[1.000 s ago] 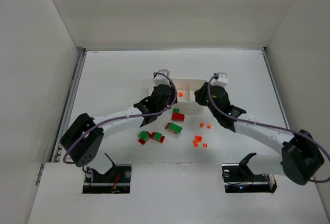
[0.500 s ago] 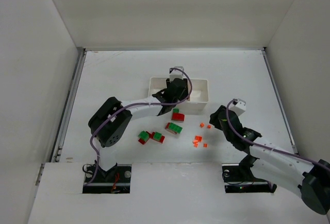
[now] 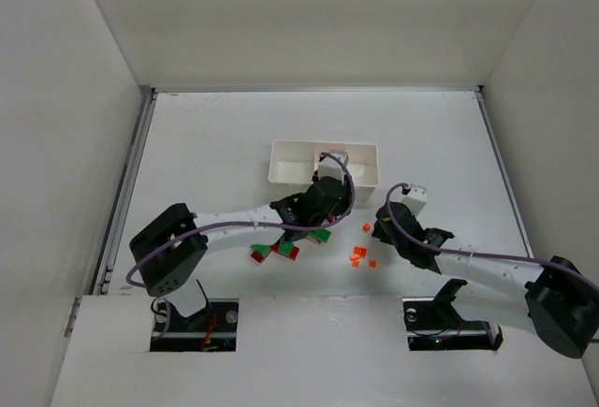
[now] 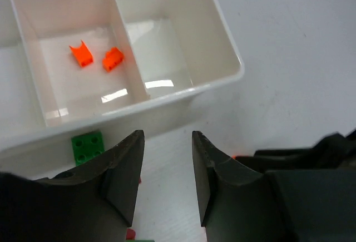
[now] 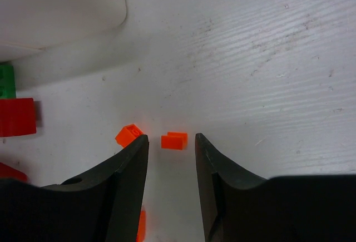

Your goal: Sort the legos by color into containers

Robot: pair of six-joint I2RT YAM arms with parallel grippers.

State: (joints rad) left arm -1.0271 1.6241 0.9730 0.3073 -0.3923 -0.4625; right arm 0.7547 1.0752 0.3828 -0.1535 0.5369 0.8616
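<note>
Left gripper (image 4: pixel 165 142) jaws stood narrowly apart and empty at lower centre, below the white rectangular plastic tray (image 4: pixel 183 94), whose middle compartment held two tiny orange plastic pieces (image 4: pixel 82 54); right gripper (image 5: pixel 171 138) jaws, parted, flanked one tiny orange brick (image 5: pixel 174 141) on the tabletop (image 5: pixel 267 58).

Tray (image 4: pixel 167 105) glossy white plastic, light glints inside. Orange pieces (image 4: pixel 113 59) smooth shiny plastic. Table (image 5: pixel 267 58) matt white, finely scratched and scuffed. Right gripper (image 5: pixel 171 138) fingers (image 5: pixel 119 186) matt black plastic, smooth.
</note>
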